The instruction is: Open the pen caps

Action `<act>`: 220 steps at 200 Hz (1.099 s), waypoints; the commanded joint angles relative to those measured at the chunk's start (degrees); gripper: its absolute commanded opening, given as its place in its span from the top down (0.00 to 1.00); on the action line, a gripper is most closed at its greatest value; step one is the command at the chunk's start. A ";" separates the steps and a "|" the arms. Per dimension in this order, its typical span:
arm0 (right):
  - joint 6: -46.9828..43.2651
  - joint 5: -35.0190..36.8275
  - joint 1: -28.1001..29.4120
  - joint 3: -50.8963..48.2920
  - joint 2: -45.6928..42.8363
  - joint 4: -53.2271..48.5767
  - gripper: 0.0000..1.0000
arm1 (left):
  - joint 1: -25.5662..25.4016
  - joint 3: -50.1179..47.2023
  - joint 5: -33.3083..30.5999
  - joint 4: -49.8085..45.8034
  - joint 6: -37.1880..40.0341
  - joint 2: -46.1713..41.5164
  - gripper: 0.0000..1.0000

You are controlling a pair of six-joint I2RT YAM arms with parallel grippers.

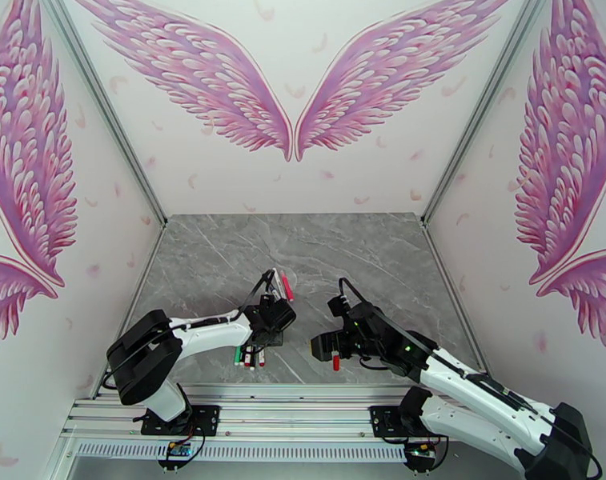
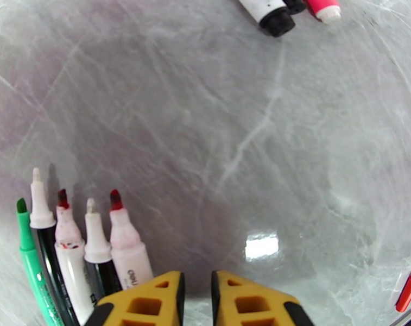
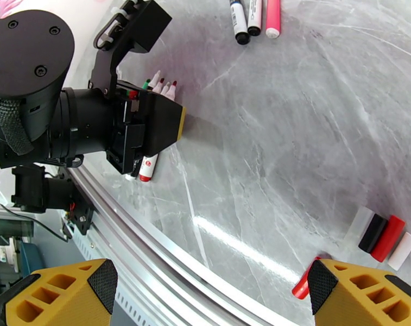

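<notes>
- The left gripper (image 2: 197,283) hung low over the table (image 2: 232,131), its jaws drawn to a narrow slit with nothing between them.
- Five uncapped pens (image 2: 75,251) lay side by side just beside it, toward the near edge.
- Three capped pens (image 3: 254,14) lay together farther out.
- The right gripper (image 3: 212,281) stood wide and empty.
- Four pen caps (image 3: 383,236) lay in a touching row near one of its fingers, with a loose red cap (image 3: 302,286) right at that finger.

Only one brand can be read, "deli", printed on the white barrel of the red-tipped pen (image 2: 130,256).
</notes>
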 commanded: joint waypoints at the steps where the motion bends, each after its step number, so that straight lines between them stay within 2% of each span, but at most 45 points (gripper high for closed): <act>1: 0.47 1.04 0.10 -0.64 0.11 0.19 0.01 | 0.28 0.44 -1.11 -2.05 1.06 -1.61 0.77; 96: 0.72 1.18 0.13 -0.81 -0.07 0.15 0.01 | 0.26 0.42 -0.66 -5.28 1.79 -1.45 0.77; 135: 0.17 1.28 0.17 -0.20 0.00 -0.42 0.01 | 0.63 1.94 0.70 -3.71 2.42 -2.27 0.77; 220: -0.65 2.17 0.09 0.67 -0.18 -0.47 0.01 | 6.70 6.47 4.84 0.18 4.56 -3.65 0.70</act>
